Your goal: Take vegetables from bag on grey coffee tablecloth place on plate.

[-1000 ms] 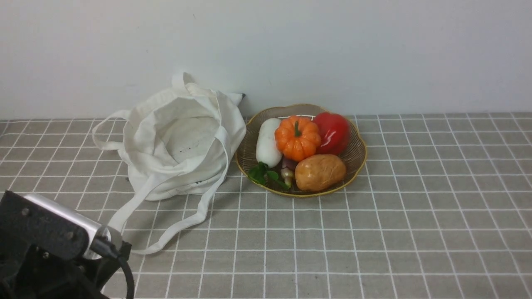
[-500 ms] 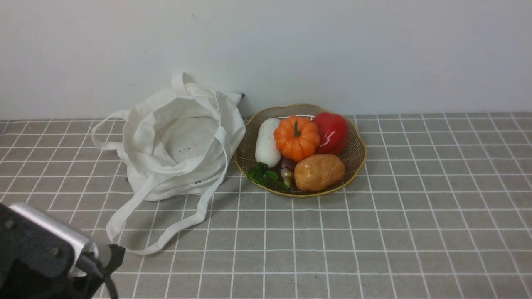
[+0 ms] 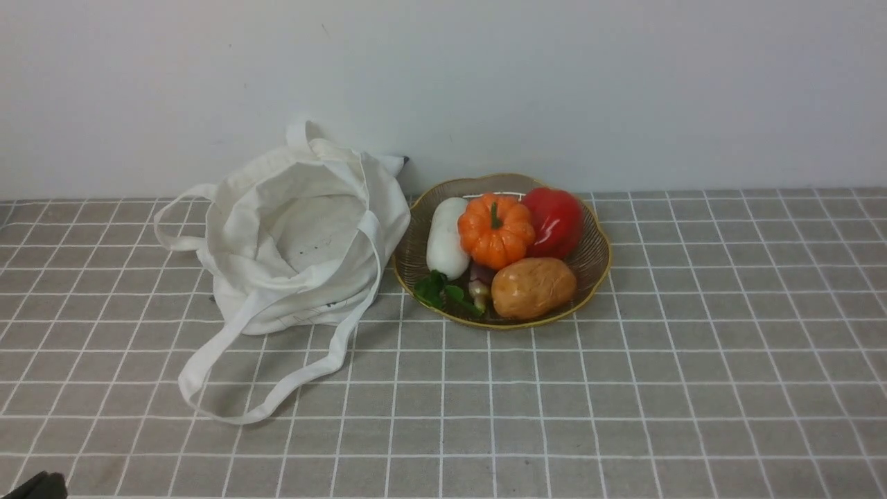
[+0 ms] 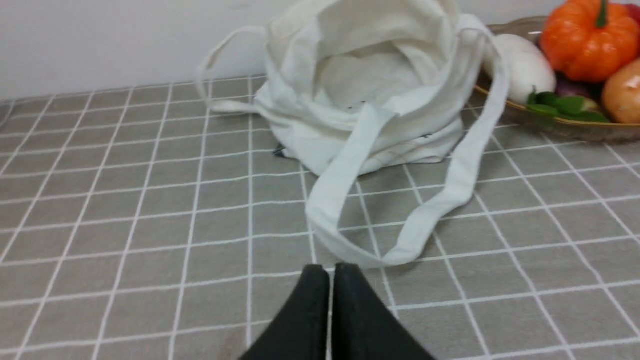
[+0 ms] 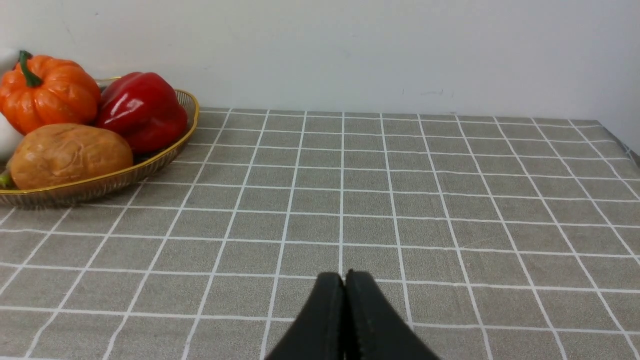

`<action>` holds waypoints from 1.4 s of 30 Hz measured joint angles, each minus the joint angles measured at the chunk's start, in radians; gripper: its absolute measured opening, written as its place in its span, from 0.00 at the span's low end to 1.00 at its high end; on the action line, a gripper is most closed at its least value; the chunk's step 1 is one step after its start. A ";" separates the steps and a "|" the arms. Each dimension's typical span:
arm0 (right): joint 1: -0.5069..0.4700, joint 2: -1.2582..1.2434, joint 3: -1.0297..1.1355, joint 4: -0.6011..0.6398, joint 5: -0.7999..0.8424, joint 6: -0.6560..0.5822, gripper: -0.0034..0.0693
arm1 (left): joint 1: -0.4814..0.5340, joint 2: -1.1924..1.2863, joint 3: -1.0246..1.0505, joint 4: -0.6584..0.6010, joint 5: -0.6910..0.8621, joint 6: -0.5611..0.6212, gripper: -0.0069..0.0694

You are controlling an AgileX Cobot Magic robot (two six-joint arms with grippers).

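The orange pumpkin [image 3: 496, 230] lies in the brown plate [image 3: 596, 258] on the grey checked cloth [image 3: 624, 388]. It also shows in the left wrist view [image 4: 590, 42] and the right wrist view [image 5: 47, 95]. The white bag [image 3: 305, 242] lies open to the plate's left, and its inside looks empty [image 4: 370, 75]. My left gripper [image 4: 331, 272] is shut and empty, low over the cloth just short of the bag's front strap [image 4: 400, 252]. My right gripper [image 5: 344, 280] is shut and empty over bare cloth, well right of the plate [image 5: 150, 165]. Neither gripper shows in the front view.
In the plate also lie a red bell pepper [image 3: 554, 220], a tan potato [image 3: 533, 287], a white radish [image 3: 447, 237] and green leaves [image 3: 436, 290]. One of the bag's straps trails forward on the cloth [image 3: 277, 395]. A white wall [image 3: 554, 83] stands behind.
My left arm has drawn back down and to the left, out of the front view except for a dark sliver at the bottom left corner. The bag and the plate have not moved.
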 joint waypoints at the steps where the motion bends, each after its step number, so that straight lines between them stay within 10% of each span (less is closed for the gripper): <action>1: 0.000 0.000 0.000 0.000 0.000 0.000 0.03 | 0.002 -0.003 0.003 0.001 0.000 0.000 0.08; 42: 0.000 0.000 0.000 0.000 0.000 0.000 0.03 | 0.011 -0.021 0.041 0.009 0.016 -0.029 0.08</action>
